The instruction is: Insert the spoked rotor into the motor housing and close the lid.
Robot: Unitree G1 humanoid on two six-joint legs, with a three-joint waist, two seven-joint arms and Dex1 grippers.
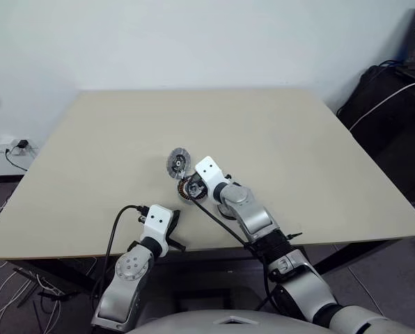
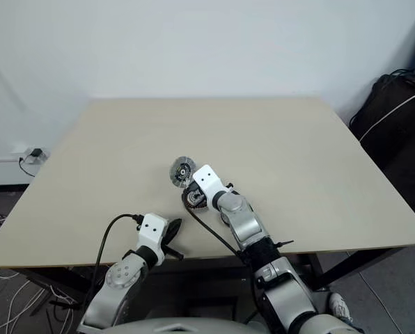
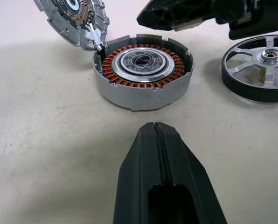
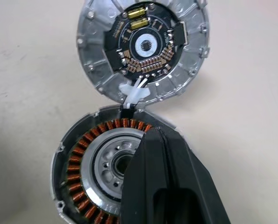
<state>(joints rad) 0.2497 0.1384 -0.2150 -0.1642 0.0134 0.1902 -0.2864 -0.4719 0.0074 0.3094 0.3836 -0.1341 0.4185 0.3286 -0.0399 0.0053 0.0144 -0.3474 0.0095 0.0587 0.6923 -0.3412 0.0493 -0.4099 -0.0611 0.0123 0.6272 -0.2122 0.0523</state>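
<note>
Right gripper (image 4: 158, 133) clenched on nothing, tips over housing (image 3: 143, 74), mid-table, nearer front edge. Lid (image 4: 143, 49) lies open just behind, joined by white wires (image 4: 135, 91). Rotor (image 3: 260, 67) beside housing, not yet inserted. Left gripper (image 3: 156, 128) clenched, empty, near front edge.

Risks, judged:
- shut tips nudging housing, straining wires
- rotor seating tilted on windings
- wires pinched under lid
</note>
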